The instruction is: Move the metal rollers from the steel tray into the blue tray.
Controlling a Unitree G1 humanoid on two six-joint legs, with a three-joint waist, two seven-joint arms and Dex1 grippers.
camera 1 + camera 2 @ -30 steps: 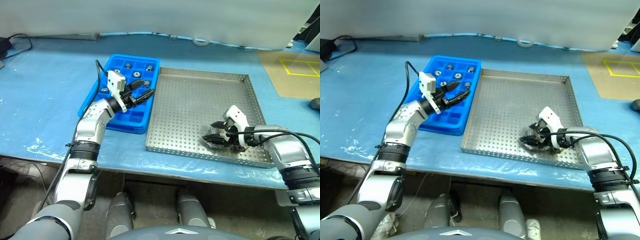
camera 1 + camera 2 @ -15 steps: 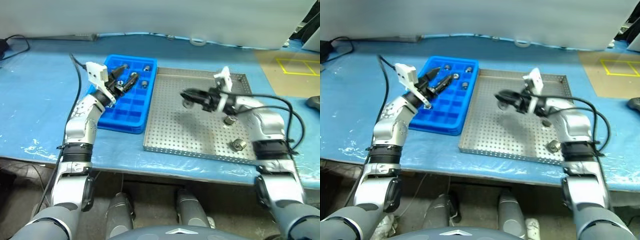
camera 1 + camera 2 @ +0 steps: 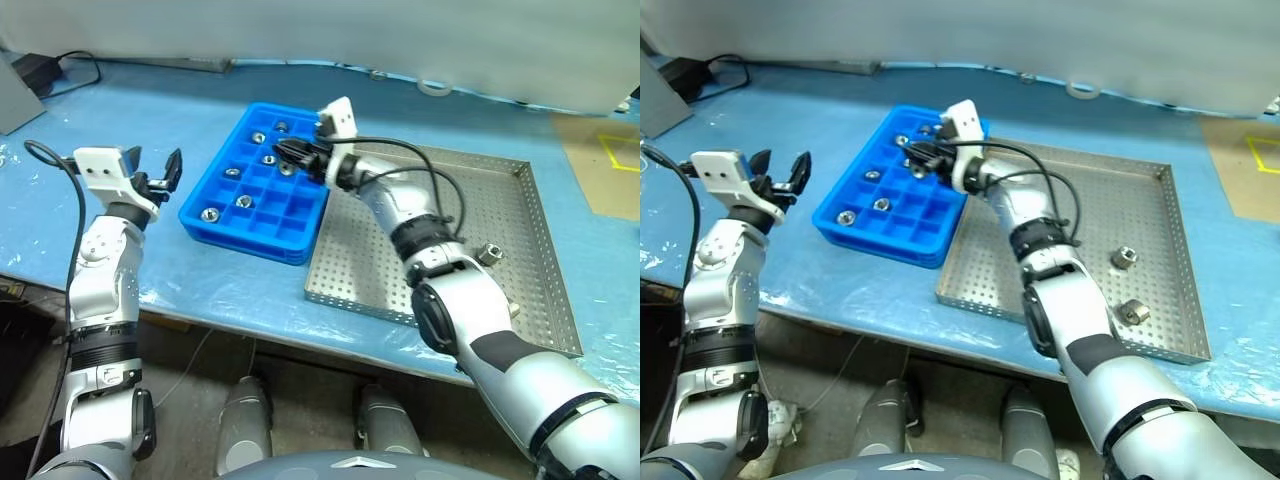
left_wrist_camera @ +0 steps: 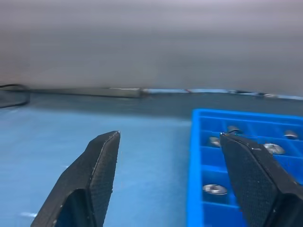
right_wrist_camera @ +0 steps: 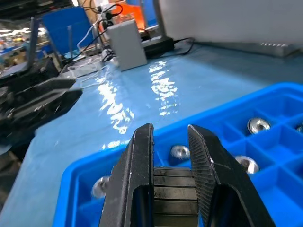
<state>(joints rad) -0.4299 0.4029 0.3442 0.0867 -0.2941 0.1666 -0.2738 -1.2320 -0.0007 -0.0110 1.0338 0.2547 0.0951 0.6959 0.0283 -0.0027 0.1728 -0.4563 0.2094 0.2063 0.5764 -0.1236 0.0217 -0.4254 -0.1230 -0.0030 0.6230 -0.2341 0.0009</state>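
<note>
The blue tray [image 3: 300,238] lies left of the steel tray [image 3: 380,270] and holds several metal rollers [image 3: 243,201] in its compartments. Two more rollers [image 3: 489,253] lie on the steel tray's right side. My right gripper [image 3: 288,160] hovers over the blue tray's far right compartments. It is shut, with a small silver roller [image 3: 285,168] at its fingertips. The right wrist view looks past the near-closed fingers [image 5: 142,156] at rollers down in the compartments. My left gripper [image 3: 160,175] is open and empty, off the blue tray's left side, above the blue table cover.
The blue cover [image 3: 120,120] spreads over the table to its near edge. Cables [image 3: 80,65] and a grey box sit at the far left. A tape ring [image 3: 433,88] lies at the back. Yellow marking [image 3: 620,150] on a brown board shows at right.
The right gripper shut on a roller in the steel tray, rose and carried it left over the blue tray. The left gripper drew back leftward off the blue tray. The camera turned.
</note>
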